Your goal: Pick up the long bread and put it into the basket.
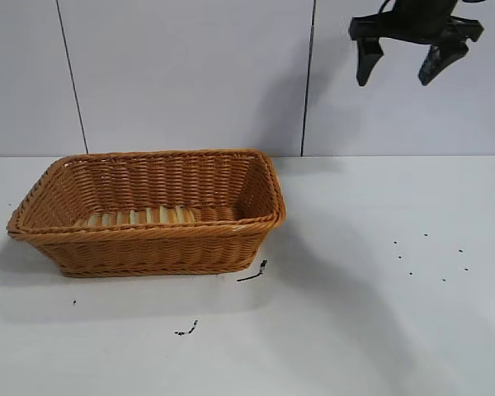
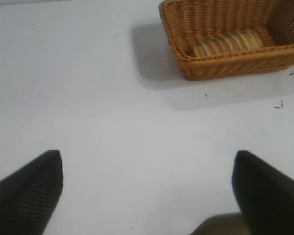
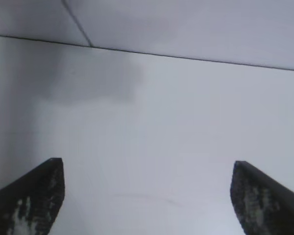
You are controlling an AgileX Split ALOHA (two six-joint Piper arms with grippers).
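**Right gripper empty, bread in basket**

Right gripper (image 1: 403,66) hangs high in the exterior view, near the upper right corner and in front of the wall (image 1: 190,74), well above the table (image 1: 379,313). Its two dark fingers (image 1: 368,59) stand spread apart with nothing between them. The basket (image 1: 148,247) sits on the left half of the table, toward the back edge, one short end facing the right side. The bread (image 1: 136,217) lies on the basket floor along the near long wall, lengthwise, only its ridged top showing over the rim. A few dark scraps (image 1: 252,273) lie on the table just beside the basket's near right corner, and small specks (image 1: 429,256) dot the right side.

From the left wrist, the left gripper (image 2: 147,191) shows both fingers (image 2: 29,196) set wide, bare table between them. The basket (image 2: 235,68) is well apart from it, with the bread (image 2: 228,42) inside against one long wall.

From the right wrist, the right gripper (image 3: 147,196) has its fingers (image 3: 32,200) wide apart over bare table, the wall's base line beyond. Whitish marks streak the finger pads.
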